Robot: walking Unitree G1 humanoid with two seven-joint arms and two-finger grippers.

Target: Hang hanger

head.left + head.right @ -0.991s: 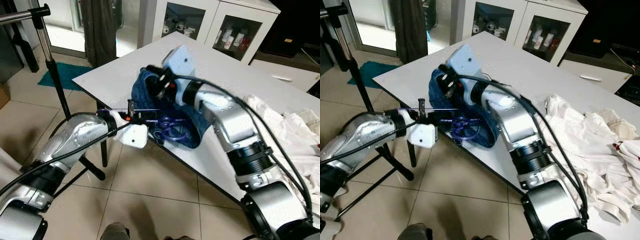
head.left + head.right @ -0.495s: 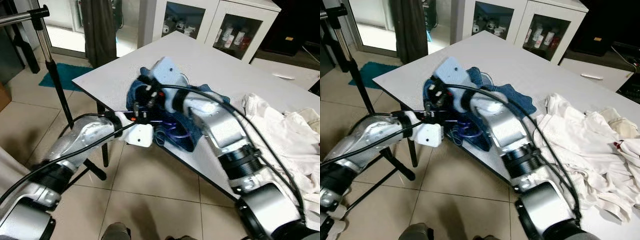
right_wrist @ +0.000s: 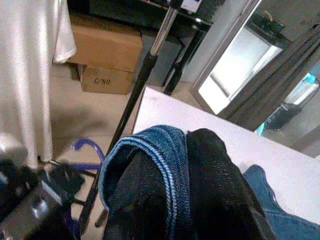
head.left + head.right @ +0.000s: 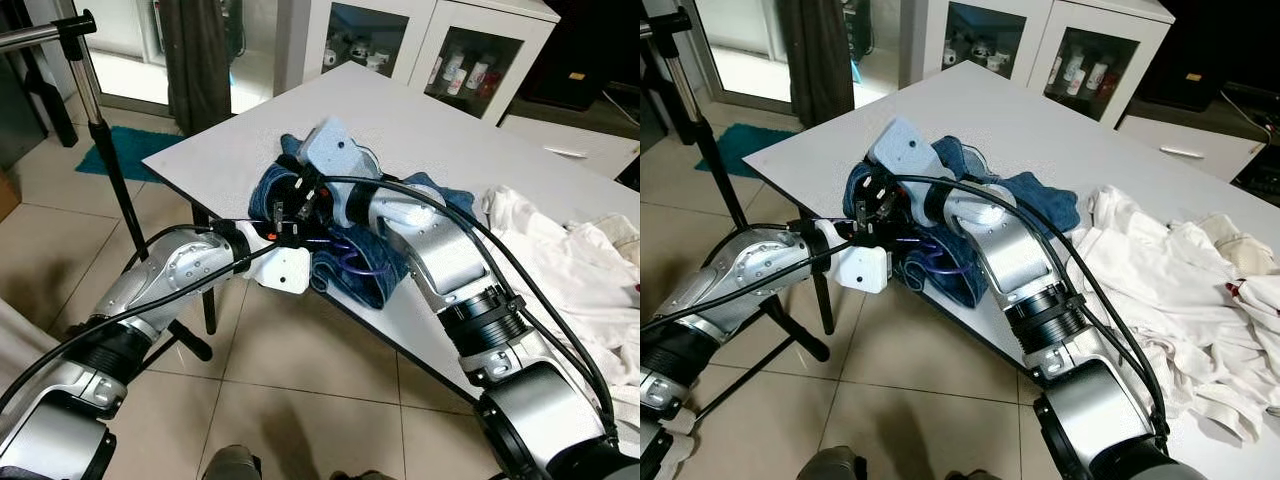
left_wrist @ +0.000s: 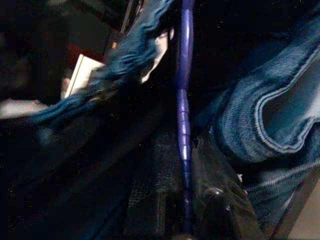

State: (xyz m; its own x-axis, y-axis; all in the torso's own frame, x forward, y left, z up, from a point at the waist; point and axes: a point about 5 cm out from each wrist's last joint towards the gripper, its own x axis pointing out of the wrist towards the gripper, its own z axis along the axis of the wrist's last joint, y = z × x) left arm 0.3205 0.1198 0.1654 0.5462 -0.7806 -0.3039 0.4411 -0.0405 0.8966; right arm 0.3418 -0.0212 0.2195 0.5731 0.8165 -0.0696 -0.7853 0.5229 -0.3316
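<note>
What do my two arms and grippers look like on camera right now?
Both arms are glossy silver shells with black ribbed joint rings and black cables running along them. The left gripper and right gripper each have long black fingers on a white block housing, with small red-orange marks near the fingers.

Both silver arms reach forward and meet at the near left edge of the tabletop. The left arm stretches in low from the floor side, elbow bent, its white wrist block level with the table's edge; the left gripper [image 5: 185,200] has its two black fingers [image 5: 150,200] pressed together on a thin purple bar. The right arm bends at the elbow and angles across the tabletop, and the right gripper [image 3: 175,175] pinches a fold of blue denim.
</note>
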